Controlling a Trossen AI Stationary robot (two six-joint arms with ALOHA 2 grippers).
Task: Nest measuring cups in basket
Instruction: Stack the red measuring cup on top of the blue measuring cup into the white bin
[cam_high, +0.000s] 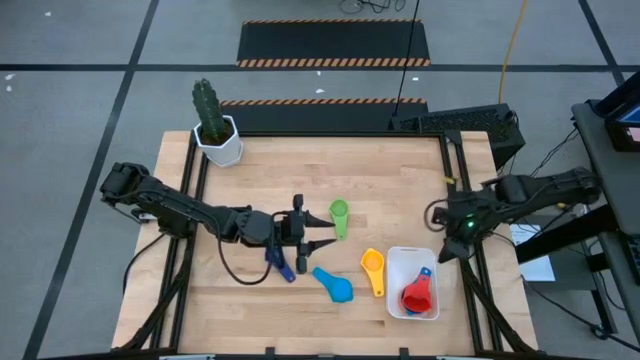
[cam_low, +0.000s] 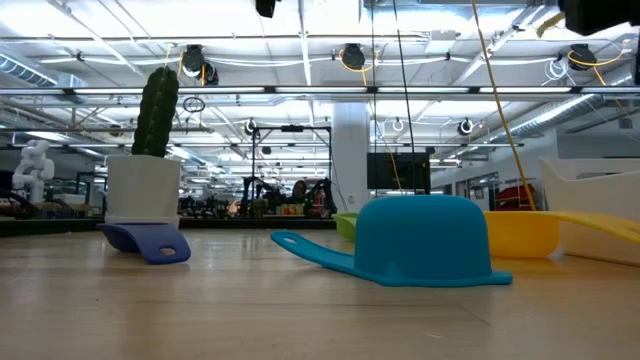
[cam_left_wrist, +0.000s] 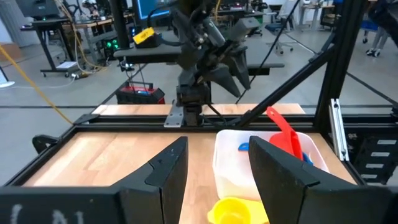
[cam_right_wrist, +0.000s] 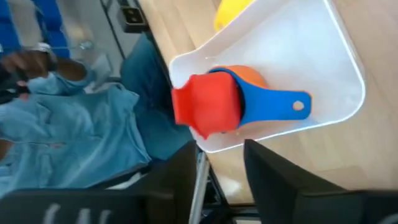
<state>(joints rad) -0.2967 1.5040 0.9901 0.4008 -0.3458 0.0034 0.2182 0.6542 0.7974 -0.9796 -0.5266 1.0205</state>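
The measuring cups were only partly gathered when I looked over my table. In the basket, which sat at the near right of the tabletop, I could count three: a red cup lying on its side over an orange cup, with a blue cup tucked between them, its handle pointing across the tray. By my judgement they were piled more than properly nested.

Four cups were left out on the wood. The yellow cup lay just beside the basket's left wall. The light blue cup rested upside down nearer the middle, the green cup stood further back, and the dark blue cup lay under my left gripper.

That left gripper hovered high over the middle of the table, its jaws spread and holding nothing, pointing toward the basket. My right gripper hung at the right edge of the table, just past the basket's far corner; its jaws stood apart, pinching nothing, with the red cup lying free in the tray in front of them.

So I reckoned the job a little under half done. I still had four cups to bring over, and the red one likely needed righting to seat into the stack.
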